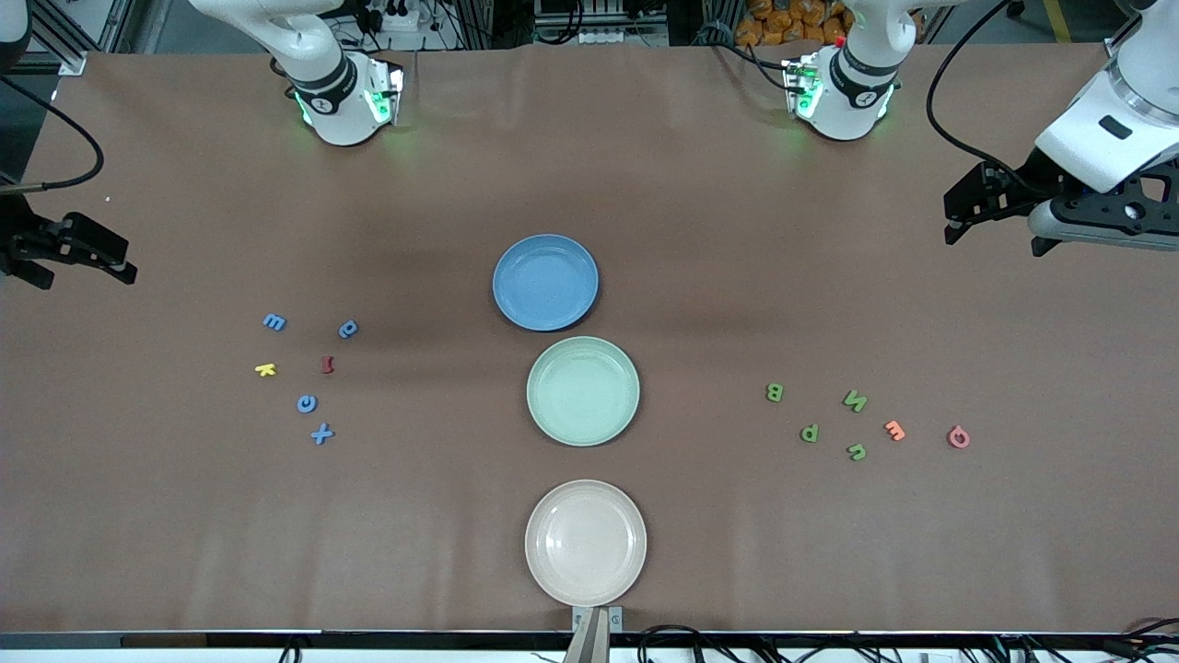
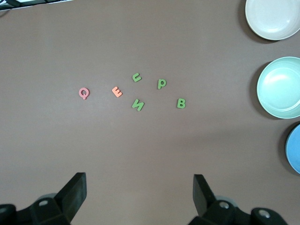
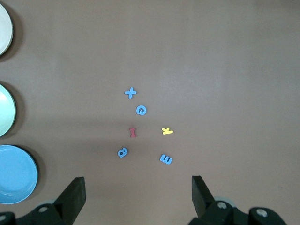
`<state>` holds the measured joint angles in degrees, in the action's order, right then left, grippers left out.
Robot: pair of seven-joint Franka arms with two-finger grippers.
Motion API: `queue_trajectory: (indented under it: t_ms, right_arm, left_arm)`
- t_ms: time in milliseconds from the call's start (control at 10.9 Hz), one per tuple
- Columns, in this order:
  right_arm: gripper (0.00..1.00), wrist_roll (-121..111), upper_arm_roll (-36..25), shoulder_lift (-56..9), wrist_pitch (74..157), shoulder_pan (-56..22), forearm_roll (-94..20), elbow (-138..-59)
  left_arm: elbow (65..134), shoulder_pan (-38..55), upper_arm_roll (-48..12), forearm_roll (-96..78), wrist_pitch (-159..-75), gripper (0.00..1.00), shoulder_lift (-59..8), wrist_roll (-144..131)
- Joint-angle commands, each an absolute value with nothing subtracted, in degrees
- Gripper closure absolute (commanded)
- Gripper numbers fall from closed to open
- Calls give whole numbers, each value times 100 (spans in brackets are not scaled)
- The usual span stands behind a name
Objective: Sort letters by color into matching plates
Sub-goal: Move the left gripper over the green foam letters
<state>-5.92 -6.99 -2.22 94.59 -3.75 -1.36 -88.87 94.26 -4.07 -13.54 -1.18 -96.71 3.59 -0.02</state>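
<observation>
Across the brown table, three plates are lying in a row running from 12 to 6 o'clock in the front view: the blue plate farthest from the front camera, the green plate in the middle, the beige plate nearest. All three are sitting empty.

At 9 o'clock from the green plate, the blue letters are lying scattered with a yellow letter and a dark red letter. At 3 o'clock, the green letters are lying beside an orange letter and a pink letter.

The left gripper is hovering over bare table toward the left arm's end, jaws spread wide, holding nothing. The right gripper is hovering likewise at the right arm's end, also wide and empty.

Sorting is apparently not yet begun. The next move is calling for a descent onto one small letter, avoiding its neighbours.
</observation>
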Motion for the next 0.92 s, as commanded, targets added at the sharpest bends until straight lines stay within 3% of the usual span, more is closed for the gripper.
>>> queue_trajectory:
  t_ms: [0,369,829]
  right_arm:
    - [0,-510,-642,-105,9501,-316,-141,-9009]
    - [0,-510,-642,-105,9501,-316,-141,-9009]
    - [0,-510,-642,-105,9501,-308,-141,-9009]
  left_arm:
    - [9580,-439,-1362,-88,-9773,0,510,123]
    - [9563,-448,-1363,-149,-9765,0,431,71]
    - [9379,-536,-1354,-220,-9791,0,-534,-158]
